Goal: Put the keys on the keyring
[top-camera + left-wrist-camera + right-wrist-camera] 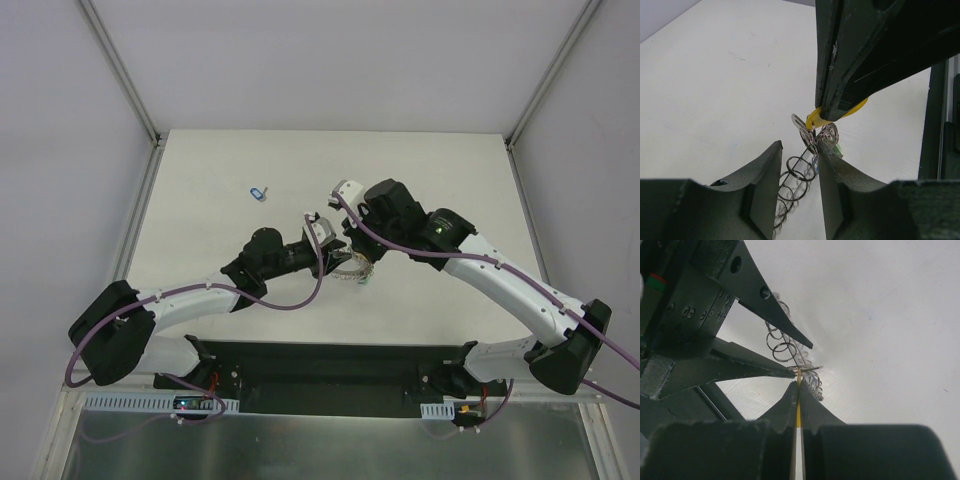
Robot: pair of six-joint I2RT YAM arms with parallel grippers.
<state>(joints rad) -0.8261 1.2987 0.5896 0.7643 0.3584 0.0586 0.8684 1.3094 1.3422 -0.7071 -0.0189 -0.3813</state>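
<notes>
While both arms meet at mid-table, a blue-headed key (258,192) lies alone on the white table (430,170), well to the left of the grippers and farther from the arm bases.

Left arm: it reaches in from the lower left. The left gripper (799,147) has its two dark fingers apart, one on each side of the keyring (796,181). The keyring's grey wire coils run up through the gap between them. Whether the fingers press on the coils or merely flank them cannot be told.

Centre: the keyring sits where the two grippers meet, near the middle of the table. It is raised off the surface. At its far end, small silvery metal pieces (830,134) cluster together. A green-headed key (838,150) shows just past the outer side of the left gripper's right-hand finger.

Right arm: it enters from the lower right and bends back toward the centre. The right gripper (798,382) has its fingers pressed together on the yellow-headed key (813,118), which shows as a thin yellow strip between them in the right wrist view. The gripper's tip meets the silvery pieces at the end of the coils.
</notes>
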